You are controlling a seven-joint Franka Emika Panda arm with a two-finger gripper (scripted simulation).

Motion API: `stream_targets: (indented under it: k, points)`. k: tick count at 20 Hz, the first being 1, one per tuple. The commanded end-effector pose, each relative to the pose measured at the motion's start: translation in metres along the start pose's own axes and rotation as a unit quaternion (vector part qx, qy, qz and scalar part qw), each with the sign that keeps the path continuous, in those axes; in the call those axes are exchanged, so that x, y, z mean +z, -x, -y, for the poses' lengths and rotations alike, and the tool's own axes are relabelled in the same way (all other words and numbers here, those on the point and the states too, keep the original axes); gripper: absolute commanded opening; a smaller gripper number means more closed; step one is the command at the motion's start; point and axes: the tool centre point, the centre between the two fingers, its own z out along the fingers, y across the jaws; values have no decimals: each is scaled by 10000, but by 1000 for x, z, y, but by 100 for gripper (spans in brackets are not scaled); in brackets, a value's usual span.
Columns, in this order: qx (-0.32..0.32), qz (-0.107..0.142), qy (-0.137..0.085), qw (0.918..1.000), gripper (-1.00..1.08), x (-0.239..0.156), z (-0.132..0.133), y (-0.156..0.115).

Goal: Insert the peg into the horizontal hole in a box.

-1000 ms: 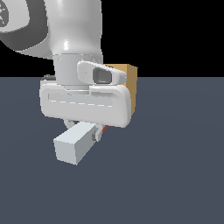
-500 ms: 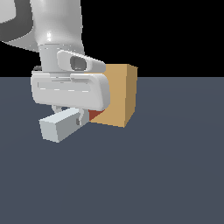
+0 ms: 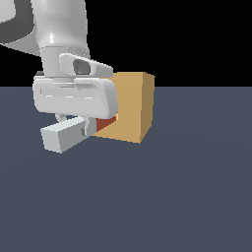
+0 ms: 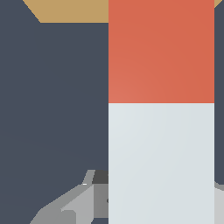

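The peg (image 3: 63,135) hangs level above the floor, pale grey end toward me, orange-red end (image 3: 104,123) pointing at the tan box (image 3: 130,106). My gripper (image 3: 84,127) is shut on the peg near its middle. In the wrist view the peg (image 4: 161,162) fills much of the picture; its red end (image 4: 161,51) reaches the box (image 4: 72,9). The red tip sits against or just before the box face. The hole is hidden behind the peg and my hand.
Dark grey floor (image 3: 187,197) spreads around the box on all sides. My white arm (image 3: 59,34) rises above the hand at the exterior view's left and covers part of the box.
My hand and the peg have moved toward the exterior view's left and slightly up. More of the box now shows, and the red end lies against its face.
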Motion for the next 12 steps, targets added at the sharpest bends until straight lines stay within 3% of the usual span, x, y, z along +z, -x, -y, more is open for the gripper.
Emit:
stream_targets:
  k: [1,12]
  points:
    - [5,-7,19,10000,-100,-2,-1,0]
    - [-1,-6,13,10000,-100,-1,-1,-4]
